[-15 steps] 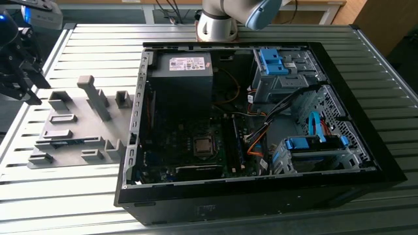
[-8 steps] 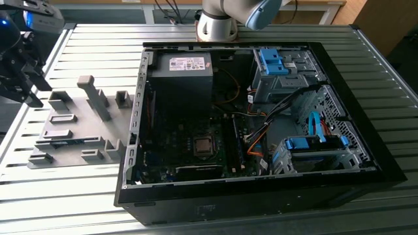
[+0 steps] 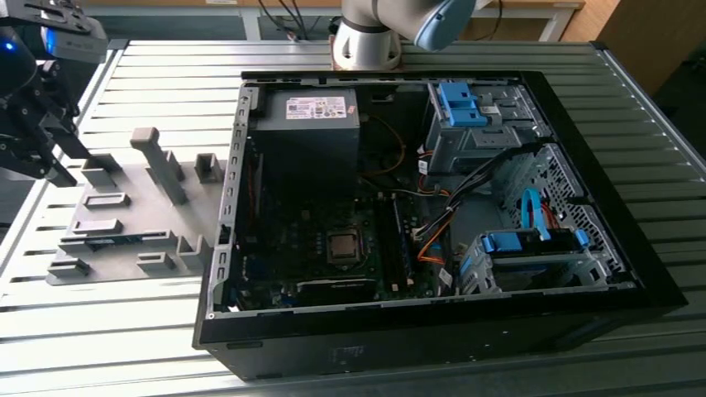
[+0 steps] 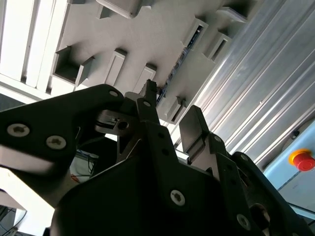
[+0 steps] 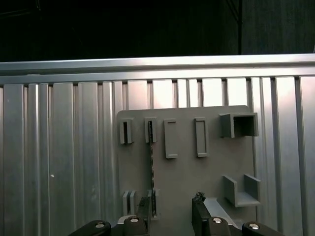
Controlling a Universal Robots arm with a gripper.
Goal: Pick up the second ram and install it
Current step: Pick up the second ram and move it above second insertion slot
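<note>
Gripper (image 3: 55, 165) is hanging over the far left end of the grey fixture plate (image 3: 138, 211), at the exterior view's left, well apart from the open computer case (image 3: 441, 343). Its fingers are standing apart and holding nothing, as seen in both wrist views (image 5: 172, 216) (image 4: 172, 118).

The second ram (image 5: 151, 162) is sitting in the fixture plate (image 5: 182, 177), not yet lifted. It is standing on its long edge, so it is showing as a thin dark line. It is resting in two pairs of slotted blocks, one pair close to the fingers and one further off. The long axis is running along the plate between those pairs, in line with the fingers' reach. In the exterior view it is reading as a bluish strip (image 3: 114, 241) near the plate's near edge, lying roughly left to right.

Risks, as judged:
- One finger (image 5: 145, 219) is lining up almost over the board's thin top edge rather than beside it. A straight descent could land on that edge, knocking the chips or tilting the stick in its slots.
- The board is thin and long. An off-centre pinch could let it pivot or slip on lift-out.
- The blocks are hugging it closely. An angled pull could jam it and drag the plate across the slatted table (image 3: 111, 331).
</note>
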